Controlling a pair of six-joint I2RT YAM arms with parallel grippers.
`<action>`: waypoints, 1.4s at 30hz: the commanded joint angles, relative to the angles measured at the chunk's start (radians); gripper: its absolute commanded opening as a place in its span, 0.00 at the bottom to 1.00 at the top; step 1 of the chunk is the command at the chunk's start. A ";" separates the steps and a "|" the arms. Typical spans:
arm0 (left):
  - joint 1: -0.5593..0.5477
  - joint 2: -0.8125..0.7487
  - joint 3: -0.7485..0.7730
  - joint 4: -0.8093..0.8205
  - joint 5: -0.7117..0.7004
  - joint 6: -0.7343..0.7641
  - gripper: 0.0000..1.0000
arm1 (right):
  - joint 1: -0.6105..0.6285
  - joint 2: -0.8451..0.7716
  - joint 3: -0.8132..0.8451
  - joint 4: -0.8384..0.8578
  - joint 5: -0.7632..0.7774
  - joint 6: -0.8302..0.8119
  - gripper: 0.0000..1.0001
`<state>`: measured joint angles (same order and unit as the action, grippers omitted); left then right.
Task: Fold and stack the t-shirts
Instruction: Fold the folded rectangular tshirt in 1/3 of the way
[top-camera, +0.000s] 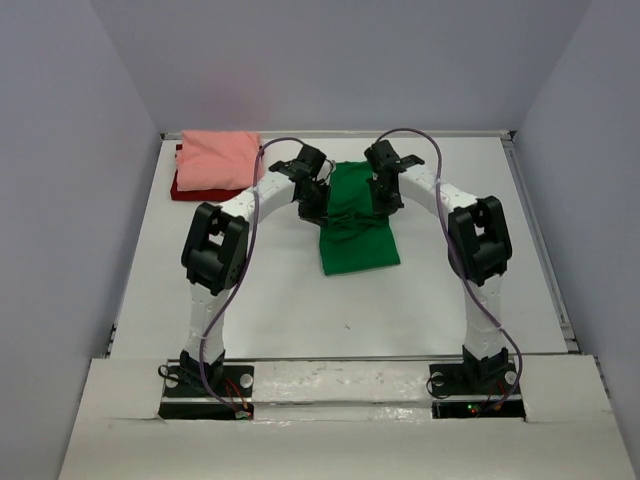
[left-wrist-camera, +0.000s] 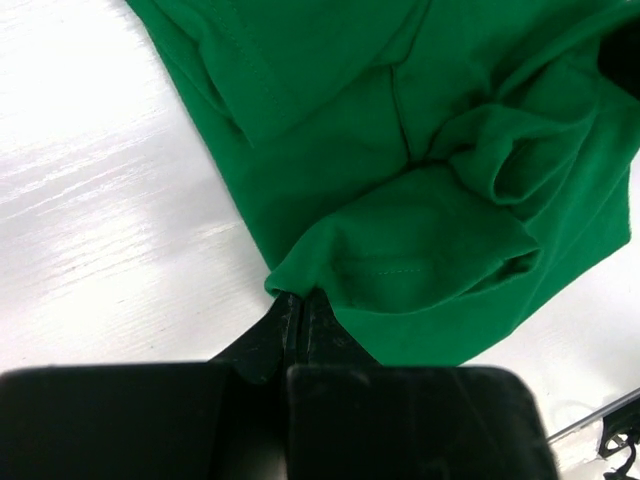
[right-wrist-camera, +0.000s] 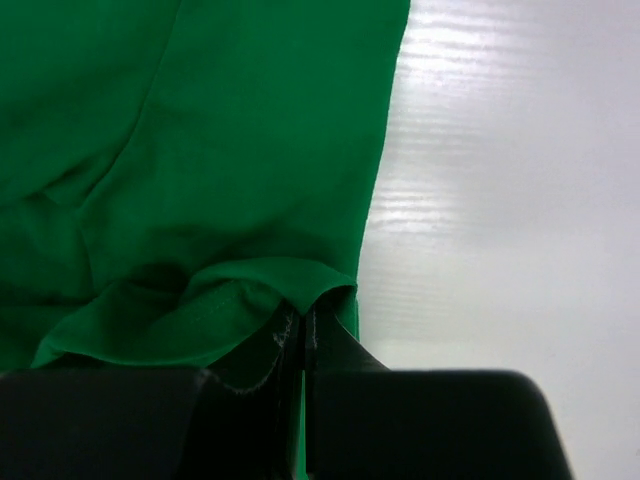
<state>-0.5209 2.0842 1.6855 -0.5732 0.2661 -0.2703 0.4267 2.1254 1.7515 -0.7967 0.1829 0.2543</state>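
The left pincer (left-wrist-camera: 300, 308) has its jaws pressed together, pinching a stitched, folded-over edge of the green t-shirt (left-wrist-camera: 400, 150) right at the fingertips. The right pincer (right-wrist-camera: 303, 318) is likewise clamped thin on the same shirt, gripping a small rolled lip of cloth at the shirt's right edge. The green t-shirt lies in the middle of the table (top-camera: 280, 290), a little toward the far side. Its near part is flat and roughly rectangular, and its far part is bunched and wrinkled between the two pincers. At the far left corner the salmon pink t-shirt (top-camera: 218, 160) sits folded on top of the dark red t-shirt (top-camera: 180, 189), of which only a strip shows along the left and near edges. That pile is well apart from the green one. The table is white and glossy, with plain pale grey walls (top-camera: 340, 60) on the left, far and right sides. Only the top view shows the pile and both arms arching inward. The left wrist view alone shows the hem stitching and the deep creases in the bunched cloth. The right wrist view shows the shirt's straight right edge against bare table.
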 joint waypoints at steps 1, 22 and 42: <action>0.009 -0.013 0.031 0.003 -0.005 0.019 0.00 | -0.025 0.034 0.089 0.066 -0.028 -0.067 0.01; 0.015 -0.087 0.042 0.056 -0.155 -0.001 0.00 | -0.045 -0.019 0.167 0.105 -0.042 -0.167 0.64; -0.005 -0.095 0.017 0.038 -0.137 -0.021 0.57 | -0.036 -0.185 0.085 0.071 -0.074 -0.158 0.67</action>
<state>-0.5152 1.9739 1.7092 -0.5220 0.0978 -0.2916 0.3862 1.9617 1.8511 -0.7322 0.1322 0.1043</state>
